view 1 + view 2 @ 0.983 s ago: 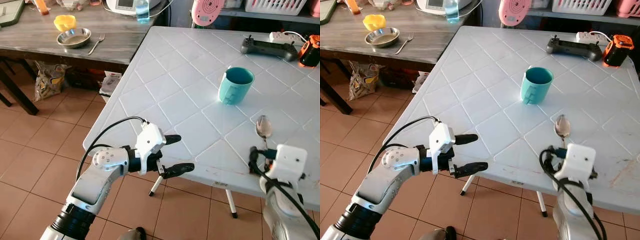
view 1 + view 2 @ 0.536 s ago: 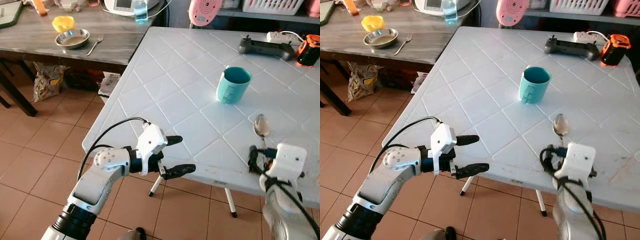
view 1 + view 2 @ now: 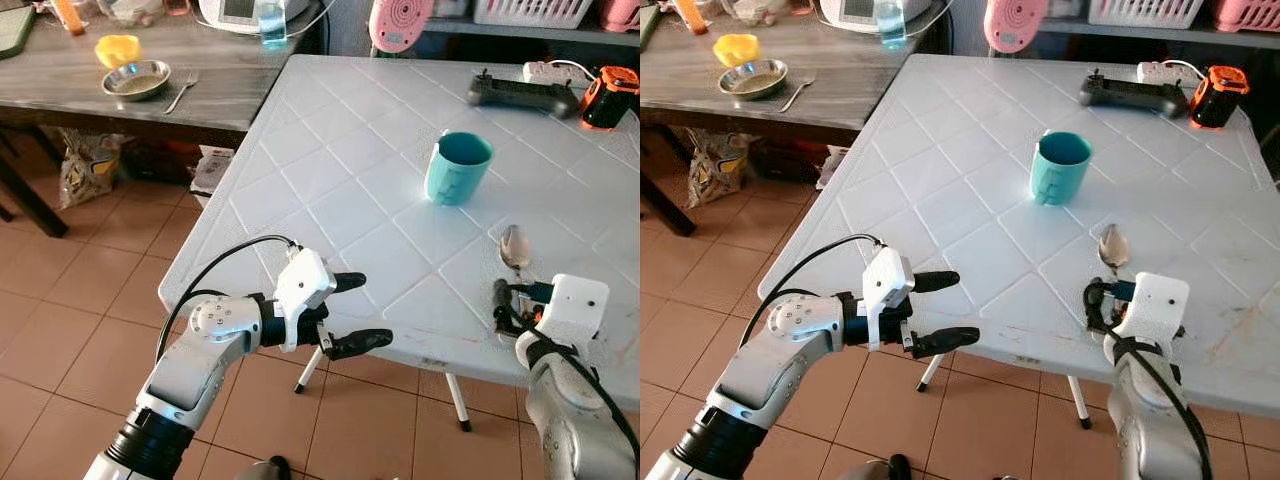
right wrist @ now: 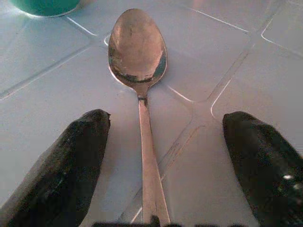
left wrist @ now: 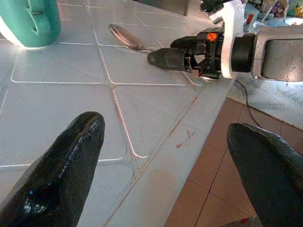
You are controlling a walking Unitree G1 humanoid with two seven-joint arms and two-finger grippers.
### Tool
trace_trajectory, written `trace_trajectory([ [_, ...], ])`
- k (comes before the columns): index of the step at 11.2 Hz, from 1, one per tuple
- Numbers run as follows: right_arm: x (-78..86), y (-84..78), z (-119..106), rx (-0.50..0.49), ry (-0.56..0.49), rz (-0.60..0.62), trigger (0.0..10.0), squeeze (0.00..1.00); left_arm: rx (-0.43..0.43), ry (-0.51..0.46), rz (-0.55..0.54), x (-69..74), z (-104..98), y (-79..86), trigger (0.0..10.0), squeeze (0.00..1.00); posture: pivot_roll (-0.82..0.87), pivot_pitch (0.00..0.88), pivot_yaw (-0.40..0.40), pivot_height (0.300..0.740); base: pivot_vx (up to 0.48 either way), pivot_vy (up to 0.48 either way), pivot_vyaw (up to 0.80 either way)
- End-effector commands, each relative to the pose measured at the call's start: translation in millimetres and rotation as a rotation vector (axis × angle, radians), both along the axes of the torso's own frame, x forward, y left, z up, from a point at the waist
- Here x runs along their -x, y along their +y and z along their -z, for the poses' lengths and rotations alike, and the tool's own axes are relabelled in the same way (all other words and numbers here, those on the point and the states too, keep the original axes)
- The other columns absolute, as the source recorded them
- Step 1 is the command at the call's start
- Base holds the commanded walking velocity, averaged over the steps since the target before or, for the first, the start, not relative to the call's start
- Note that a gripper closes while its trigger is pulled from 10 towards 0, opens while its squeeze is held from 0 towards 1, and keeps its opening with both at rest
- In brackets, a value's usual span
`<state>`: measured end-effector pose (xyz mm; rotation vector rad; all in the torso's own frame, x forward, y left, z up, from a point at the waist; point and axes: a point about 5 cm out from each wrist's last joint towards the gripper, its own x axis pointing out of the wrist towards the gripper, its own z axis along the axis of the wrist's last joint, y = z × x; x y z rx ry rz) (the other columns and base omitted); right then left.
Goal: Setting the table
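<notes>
A metal spoon [image 3: 514,246] lies on the white table [image 3: 330,170] near its front edge, bowl pointing away from me. My right gripper [image 3: 503,306] rests low on the table, open, with the spoon's handle [image 4: 144,137] between its two fingers [image 4: 71,165] and touching neither. A teal mug [image 3: 458,168] stands upright beyond the spoon, toward the table's middle. My left gripper [image 3: 372,308] hovers open and empty at the front edge, left of the spoon. In the left wrist view the mug [image 5: 28,21], spoon [image 5: 125,37] and right gripper [image 5: 161,57] lie ahead.
A game controller [image 3: 518,92] and an orange device [image 3: 610,97] sit at the table's far right. On the wooden side table [image 3: 60,75] to the left are a steel bowl [image 3: 135,78], a fork [image 3: 184,90] and a yellow cup [image 3: 117,47]. Tiled floor lies below.
The whole picture has slid slightly as the camera moved. The left gripper keeps its place relative to the table, the right one has moved slightly forward, closer to the spoon's bowl, and both stay open.
</notes>
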<state>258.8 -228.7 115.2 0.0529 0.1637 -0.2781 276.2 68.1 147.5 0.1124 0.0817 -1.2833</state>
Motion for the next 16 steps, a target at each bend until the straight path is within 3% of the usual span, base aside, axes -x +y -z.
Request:
trace_trajectory([
  [1, 4.0, 6.9, 15.5, -0.043, 0.076, -0.03, 0.0, 0.0, -0.008, 0.0, 0.007, 2.7, 0.0, 0.2, 10.0, 0.0, 0.08, 0.178, 0.053, 0.74, 0.0, 0.0, 0.0],
  [4, 10.1, 17.5, 24.6, -0.085, 0.11, -0.089, 0.0, 0.0, -0.006, -0.003, -0.001, 2.0, -0.8, -0.3, 10.0, 0.0, 0.08, 0.173, 0.048, 0.74, 0.0, 0.0, 0.0],
  [16, 18.9, 27.0, 34.2, -0.181, 0.158, -0.194, 0.0, 0.0, -0.015, 0.008, -0.007, 1.4, 0.3, -0.3, 10.0, 0.0, 0.09, 0.185, 0.054, 0.74, 0.0, 0.0, 0.0],
])
